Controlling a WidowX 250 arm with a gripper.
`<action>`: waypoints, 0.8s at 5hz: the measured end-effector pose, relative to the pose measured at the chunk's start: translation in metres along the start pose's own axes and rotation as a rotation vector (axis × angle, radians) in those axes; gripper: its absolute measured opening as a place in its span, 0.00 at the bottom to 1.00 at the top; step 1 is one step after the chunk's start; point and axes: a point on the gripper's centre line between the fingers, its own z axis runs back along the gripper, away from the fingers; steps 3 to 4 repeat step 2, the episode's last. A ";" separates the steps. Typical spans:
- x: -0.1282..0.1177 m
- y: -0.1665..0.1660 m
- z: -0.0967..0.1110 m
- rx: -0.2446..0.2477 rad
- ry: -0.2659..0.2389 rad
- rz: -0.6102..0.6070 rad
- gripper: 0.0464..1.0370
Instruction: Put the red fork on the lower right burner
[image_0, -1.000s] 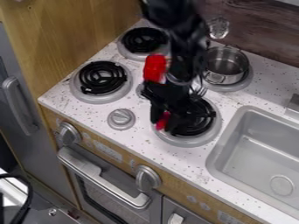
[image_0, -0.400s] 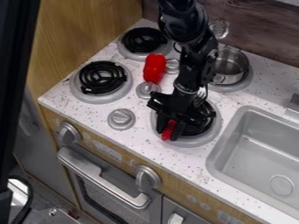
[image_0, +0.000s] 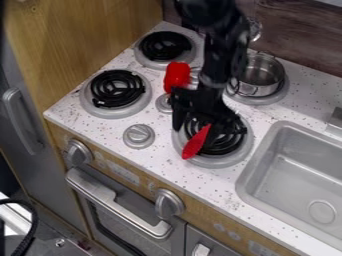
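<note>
I see the fork (image_0: 194, 144), bright red and slender, slanting over the left part of the lower right burner (image_0: 231, 144), its near end at the rim. I can't tell whether it rests there. The burner is a black coil in a round silver-grey pan, partly hidden.

I can't read any text from where I stand. There are pale markings on the wooden front panel (image_0: 194, 212) under the tabletop (image_0: 160, 167), but they are too small and faint to make out. One blocky patch of marks (image_0: 123, 173) is on the panel between the left front knob (image_0: 79, 152) and the right front knob (image_0: 169, 204). A pair of small roundish marks (image_0: 226, 231) is to the right of the right front knob, and another blocky patch (image_0: 262, 249) is farther right, by the near edge of my view.
</note>
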 end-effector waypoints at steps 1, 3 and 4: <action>-0.011 0.001 0.026 -0.071 -0.020 0.020 0.96; -0.013 0.008 0.028 -0.110 -0.017 0.024 0.96; -0.013 0.008 0.028 -0.110 -0.017 0.024 0.96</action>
